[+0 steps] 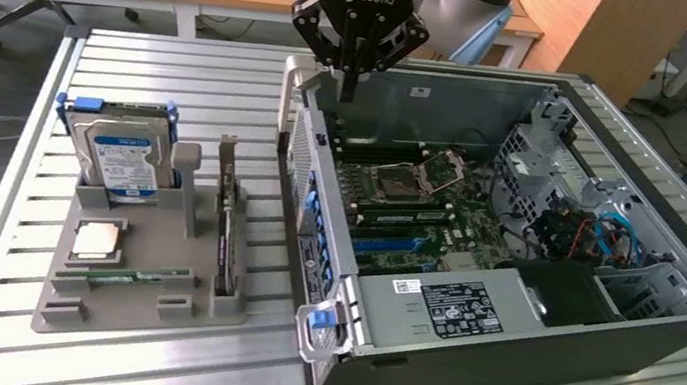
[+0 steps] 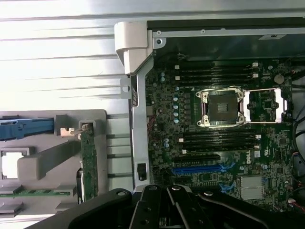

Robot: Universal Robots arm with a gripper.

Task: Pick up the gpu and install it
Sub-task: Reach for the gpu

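Gripper (image 1: pixel 347 87) poised above far corner of open case (image 1: pixel 563 355), jaws pressed together, nothing between them; gpu (image 1: pixel 226 226) upright on edge in grey tray (image 1: pixel 112 307), near hard drive (image 1: pixel 126 157), well apart from gripper.

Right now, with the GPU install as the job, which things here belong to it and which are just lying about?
Belongs: thin black gpu card upright in grey holder; open dark computer case; black gripper, shut.
Lying about: silver hard drive with blue-white label; narrow green RAM stick; square pale processor chip.
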